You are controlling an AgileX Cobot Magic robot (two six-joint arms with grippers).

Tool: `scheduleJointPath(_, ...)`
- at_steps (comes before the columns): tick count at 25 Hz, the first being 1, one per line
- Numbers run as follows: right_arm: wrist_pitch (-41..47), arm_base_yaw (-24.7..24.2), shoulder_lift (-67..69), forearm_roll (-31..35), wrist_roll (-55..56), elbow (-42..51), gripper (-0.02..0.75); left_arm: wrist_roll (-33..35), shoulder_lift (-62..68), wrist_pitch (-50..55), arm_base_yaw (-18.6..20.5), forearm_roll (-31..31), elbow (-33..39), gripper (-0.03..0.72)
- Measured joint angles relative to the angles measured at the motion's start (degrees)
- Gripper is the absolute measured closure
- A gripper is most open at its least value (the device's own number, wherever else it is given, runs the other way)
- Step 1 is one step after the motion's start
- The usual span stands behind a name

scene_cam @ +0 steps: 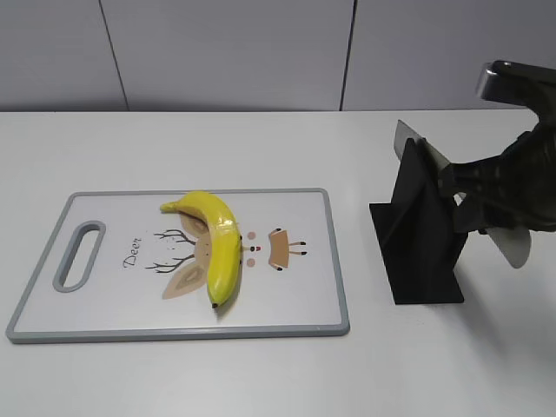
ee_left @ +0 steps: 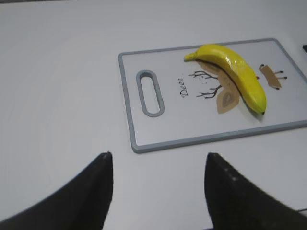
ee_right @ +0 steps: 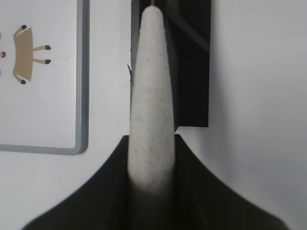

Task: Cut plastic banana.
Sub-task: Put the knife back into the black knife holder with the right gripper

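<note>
The plastic banana [scene_cam: 220, 242] is glossy yellow and curved, and lies whole on the white cutting board [scene_cam: 308, 287] over a deer drawing. It also shows in the left wrist view [ee_left: 237, 72]. My right gripper [scene_cam: 486, 204] is shut on the pale handle of a knife [ee_right: 151, 96] that sits in a black stand [scene_cam: 417, 234]; the blade tip [scene_cam: 413, 139] sticks out at the stand's upper left. My left gripper [ee_left: 158, 158] is open and empty above the bare table, near the board's handle end [ee_left: 150, 92]. The left arm is out of the exterior view.
The grey-rimmed board [ee_left: 139, 129] has a slot handle at its left end [scene_cam: 78, 254]. The black stand [ee_right: 192, 62] is to the right of the board, a short gap from the board's right rim [ee_right: 83, 72]. A grey panelled wall stands behind the white table.
</note>
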Motion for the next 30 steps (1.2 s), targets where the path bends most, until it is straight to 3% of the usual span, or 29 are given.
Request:
scheduleJointPath(13,1.6,0.0,3.3,4.1,-0.2,0.2,0.564,-1.1,-4.6,-0.7,0.0,0.8,0.5,0.134)
scheduleJointPath(15,1.8,0.0,3.3,4.4,-0.4,0.3,0.481,-1.1,-4.6,-0.7,0.0,0.8,0.5,0.135)
scheduleJointPath(18,2.3,0.0,2.4,4.6,-1.7,0.4,0.270,-1.1,-4.6,-0.8,0.0,0.8,0.5,0.137)
scheduleJointPath(21,3.3,0.0,-0.4,4.8,-3.5,0.4,0.118,-1.1,-4.6,-0.8,0.0,0.8,0.5,0.143)
scheduleJointPath(30,7.6,0.0,-18.2,5.0,-16.9,4.3,0.083,-1.1,-4.6,-1.3,0.0,2.4,0.6,0.147)
